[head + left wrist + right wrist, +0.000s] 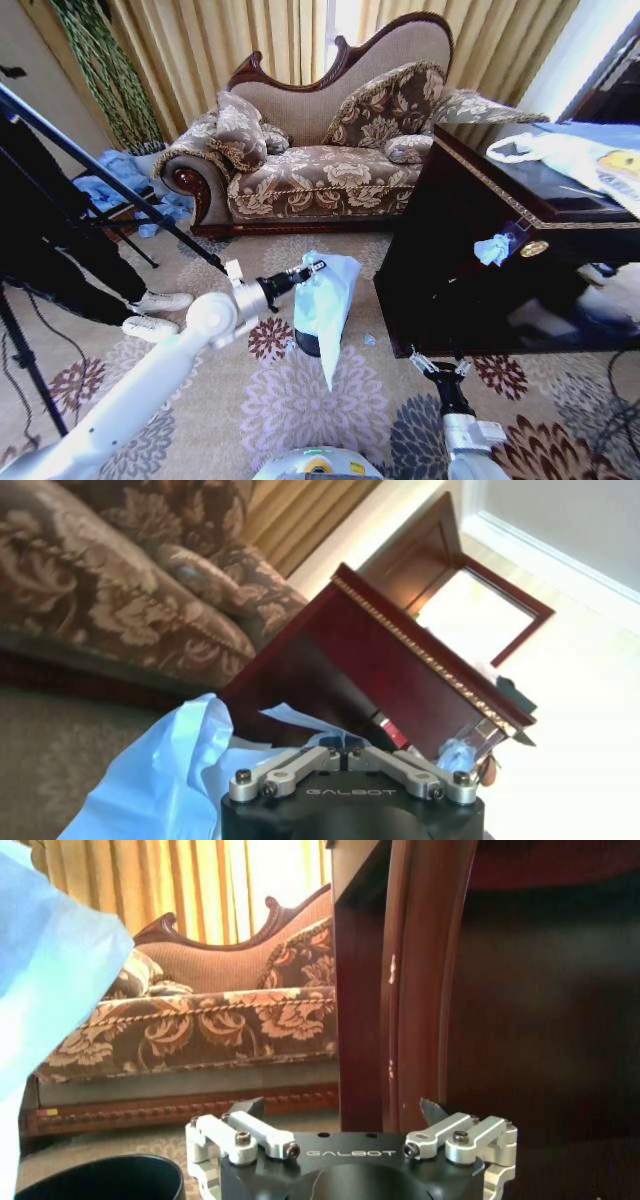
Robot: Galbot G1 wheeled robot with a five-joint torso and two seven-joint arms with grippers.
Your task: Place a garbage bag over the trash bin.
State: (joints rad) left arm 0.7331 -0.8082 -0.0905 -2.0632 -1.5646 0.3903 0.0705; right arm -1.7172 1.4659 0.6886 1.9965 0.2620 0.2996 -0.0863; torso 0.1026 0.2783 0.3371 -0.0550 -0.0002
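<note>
While left gripper (314, 268) grips garbage bag (330, 295), right gripper (437, 366) waits.

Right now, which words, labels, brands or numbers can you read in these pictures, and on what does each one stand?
"GALBOT": on the black body of the left gripper, which is shut on the garbage bag.
"GALBOT": on the black body of the right gripper, open and empty.
Yellow mark on the white plastic bag: too blurred to read.

garbage bag (328, 300) hides most of trash bin (308, 345)
</note>
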